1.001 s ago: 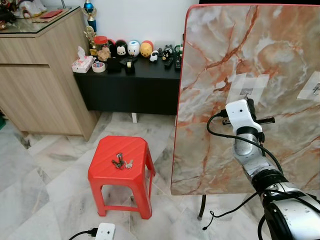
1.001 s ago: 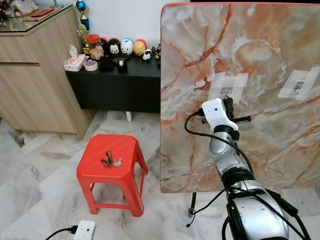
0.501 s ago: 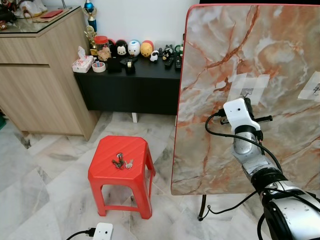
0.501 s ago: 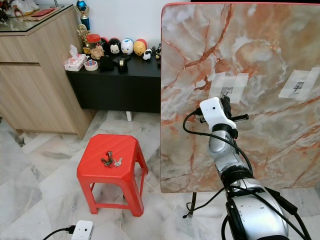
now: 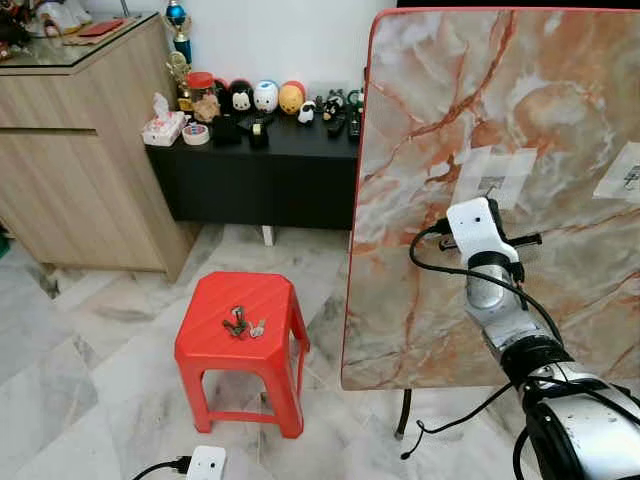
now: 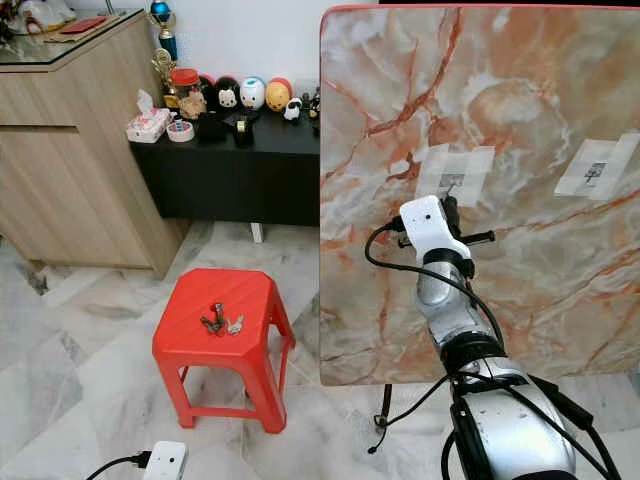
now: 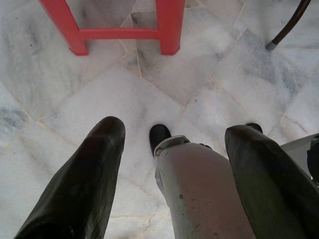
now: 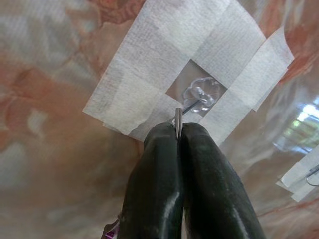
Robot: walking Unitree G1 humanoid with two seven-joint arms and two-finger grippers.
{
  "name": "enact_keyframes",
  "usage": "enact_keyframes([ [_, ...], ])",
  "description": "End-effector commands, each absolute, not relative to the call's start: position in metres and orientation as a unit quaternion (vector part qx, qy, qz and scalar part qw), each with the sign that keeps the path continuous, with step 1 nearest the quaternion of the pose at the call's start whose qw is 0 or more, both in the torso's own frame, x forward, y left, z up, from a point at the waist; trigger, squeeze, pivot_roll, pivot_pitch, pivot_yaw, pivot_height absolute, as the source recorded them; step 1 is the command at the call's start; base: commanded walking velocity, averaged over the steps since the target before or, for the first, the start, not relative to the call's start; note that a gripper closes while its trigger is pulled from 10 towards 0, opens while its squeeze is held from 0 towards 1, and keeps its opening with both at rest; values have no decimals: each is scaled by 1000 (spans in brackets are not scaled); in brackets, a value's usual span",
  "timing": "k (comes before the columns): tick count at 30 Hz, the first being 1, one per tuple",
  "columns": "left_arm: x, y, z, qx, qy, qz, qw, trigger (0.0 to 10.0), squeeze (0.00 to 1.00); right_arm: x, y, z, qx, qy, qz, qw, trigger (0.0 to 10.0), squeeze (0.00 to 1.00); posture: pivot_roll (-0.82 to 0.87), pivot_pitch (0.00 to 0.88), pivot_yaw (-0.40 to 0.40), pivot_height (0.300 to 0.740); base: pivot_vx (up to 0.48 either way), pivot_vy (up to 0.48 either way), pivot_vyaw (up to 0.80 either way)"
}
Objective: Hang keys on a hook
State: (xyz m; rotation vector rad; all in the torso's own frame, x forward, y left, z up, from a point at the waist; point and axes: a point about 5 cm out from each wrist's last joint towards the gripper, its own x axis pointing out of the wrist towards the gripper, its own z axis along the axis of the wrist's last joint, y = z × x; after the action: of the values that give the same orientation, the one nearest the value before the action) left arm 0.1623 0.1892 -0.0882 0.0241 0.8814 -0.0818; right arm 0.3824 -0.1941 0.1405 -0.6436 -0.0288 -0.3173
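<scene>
Right tool [image 8: 178, 130] is raised against the upright marble board [image 5: 560, 120], fingers pressed together on a thin metal piece whose tip pokes out at the clear hook [image 8: 199, 95] taped to the board. Left tool [image 7: 172, 164] hangs low over the marble floor [image 7: 99, 94], fingers wide apart, holding nothing. A bunch of keys [image 5: 240, 323] lies on the red stool [image 5: 215, 345], well apart from the board.
</scene>
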Motion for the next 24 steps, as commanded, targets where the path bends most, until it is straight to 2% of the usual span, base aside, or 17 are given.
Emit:
enact_keyframes([
  [1, 156, 190, -91, 12, 442, -43, 896, 10000, 0, 385, -191, 144, -303, -16, -153, 940, 10000, 1000, 18, 7, -14, 740, 0, 0, 0],
  [12, 155, 188, -92, 13, 444, -45, 895, 10000, 0, 385, -185, 144, -288, -26, -137, 947, 10000, 1000, 20, 7, -14, 740, 0, 0, 0],
  [13, 155, 188, -92, 13, 444, -45, 895, 10000, 0, 384, -184, 144, -283, -28, -136, 949, 10000, 925, 21, 7, -14, 740, 0, 0, 0],
  [14, 155, 189, -92, 13, 444, -45, 895, 10000, 0, 384, -183, 144, -276, -31, -133, 951, 10000, 714, 21, 7, -14, 740, 0, 0, 0],
  [15, 156, 189, -92, 13, 444, -45, 895, 10000, 0, 384, -182, 144, -274, -32, -132, 952, 10000, 439, 21, 7, -14, 740, 0, 0, 0],
  [16, 156, 189, -92, 14, 444, -45, 895, 10000, 0, 384, -181, 143, -273, -33, -132, 952, 10000, 0, 18, 9, -14, 740, 0, 0, 0],
  [20, 156, 188, -92, 14, 444, -47, 894, 10000, 0, 378, -183, 135, -233, -29, -141, 962, 10000, 0, 19, 8, -16, 740, 0, 0, 0],
  [24, 156, 186, -92, 13, 446, -50, 894, 10000, 0, 373, -185, 126, -248, -24, -142, 958, 10000, 0, 16, 8, -13, 740, 0, 0, 0],
])
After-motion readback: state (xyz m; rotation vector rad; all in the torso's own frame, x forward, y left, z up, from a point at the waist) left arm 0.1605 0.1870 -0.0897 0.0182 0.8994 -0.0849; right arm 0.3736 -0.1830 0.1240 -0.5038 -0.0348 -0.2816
